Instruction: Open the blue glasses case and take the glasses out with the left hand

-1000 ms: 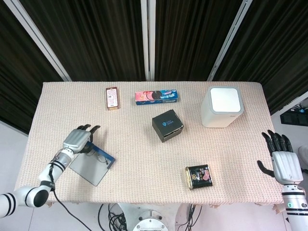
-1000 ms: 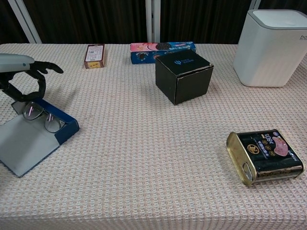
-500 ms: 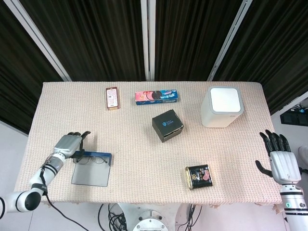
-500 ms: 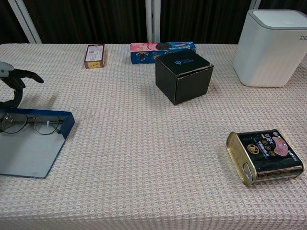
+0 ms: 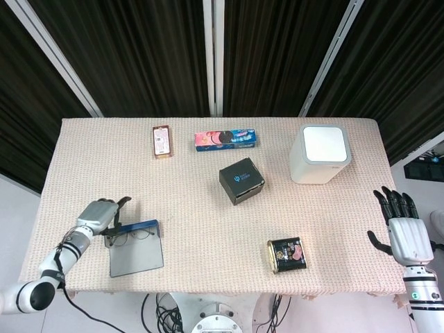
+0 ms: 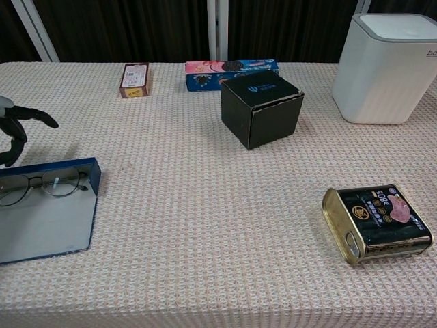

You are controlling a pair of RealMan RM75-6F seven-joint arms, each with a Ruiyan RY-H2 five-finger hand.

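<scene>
The blue glasses case lies open near the table's front left corner, its grey inside facing up and its blue rim raised at the far side. The thin-framed glasses rest inside against that rim, and show again in the chest view as the glasses. My left hand sits at the case's left end with its fingers curled down to the far left corner. They are at the case's rim, not on the glasses. My right hand hovers off the table's right edge, fingers spread, holding nothing.
A black box stands mid-table, with a dark tin near the front. A white container is at the back right. A cookie packet and a small brown box lie along the back.
The open case has swung round and slid toward the table's left front, following my left hand as it drew back. The glasses stay inside. The right hand barely moved.
</scene>
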